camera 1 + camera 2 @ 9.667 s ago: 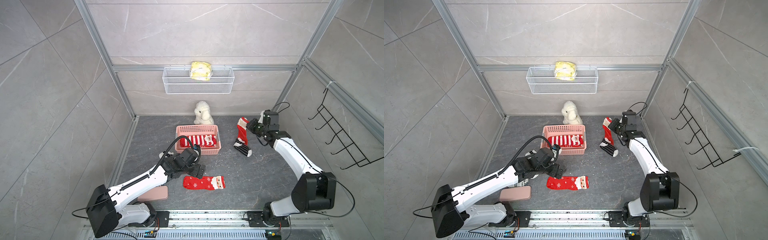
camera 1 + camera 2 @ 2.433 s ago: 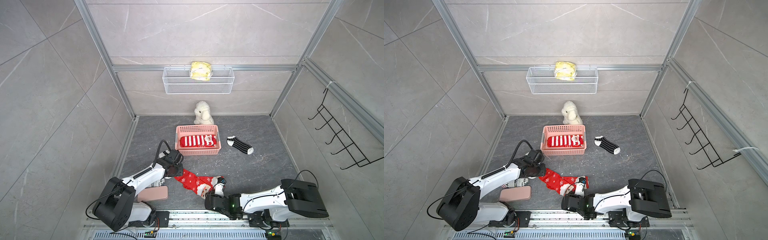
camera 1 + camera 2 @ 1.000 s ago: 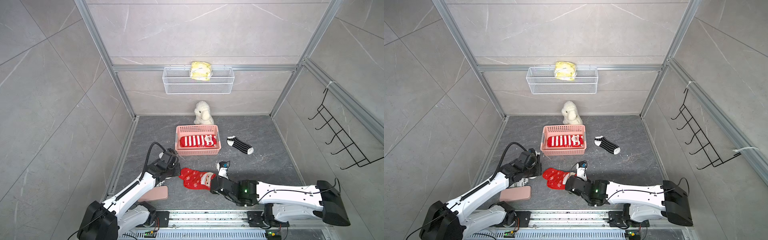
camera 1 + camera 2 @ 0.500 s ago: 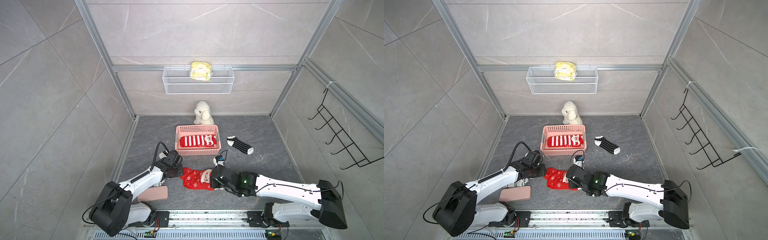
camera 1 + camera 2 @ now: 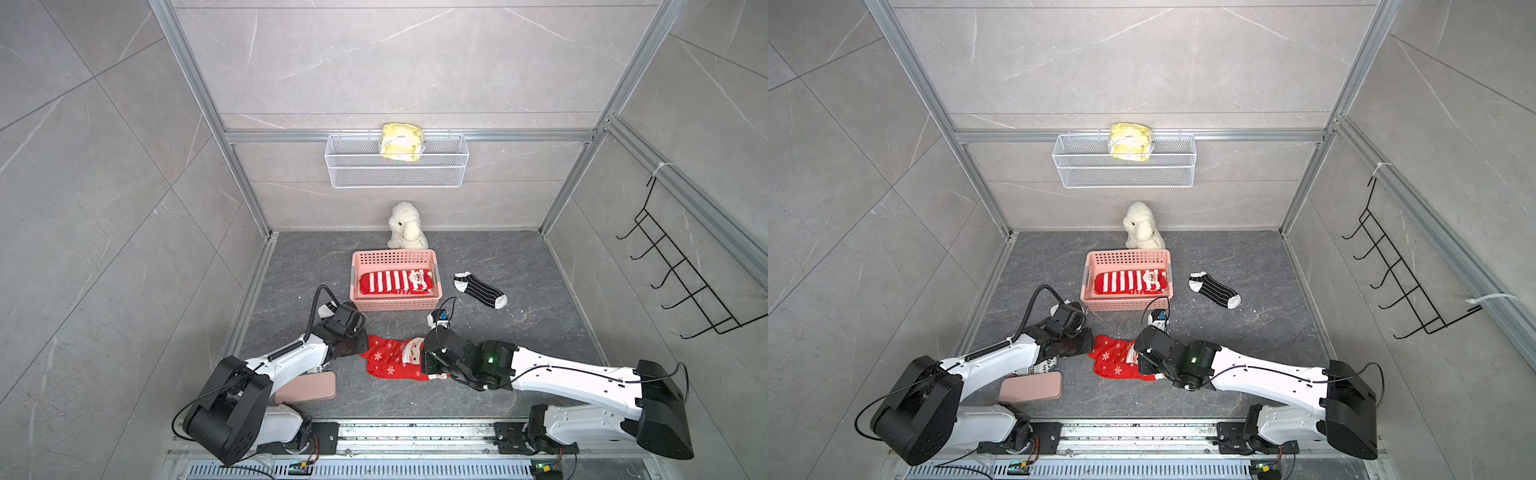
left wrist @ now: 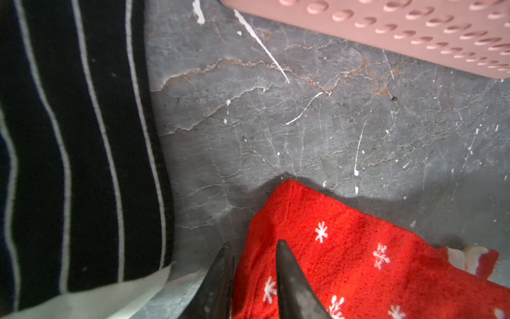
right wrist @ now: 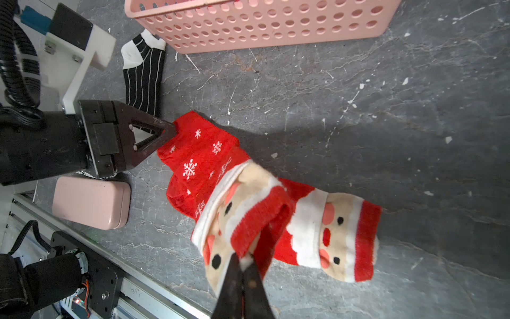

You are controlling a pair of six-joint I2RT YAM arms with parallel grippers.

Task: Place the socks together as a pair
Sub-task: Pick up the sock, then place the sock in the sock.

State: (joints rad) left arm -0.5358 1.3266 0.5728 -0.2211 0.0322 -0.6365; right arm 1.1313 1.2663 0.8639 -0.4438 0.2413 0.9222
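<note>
Santa socks [image 7: 248, 193] now overlap, once apart; right claw [image 7: 242, 259] pinches the upper cuff, left claw [image 6: 253, 242] slightly parted at toe

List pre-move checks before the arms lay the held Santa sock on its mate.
1. Grip, right jaws: shut on the upper Santa sock: ok.
2. Grip, left jaws: apart, astride a red sock's far edge, not clamped: not ok.
3. Mate: the lower Santa sock lies flat, partly under the upper one: ok.
4. Alignment: the two faces are offset: not ok.
5. Stray: the black striped sock is apart from the red socks: ok.
</note>
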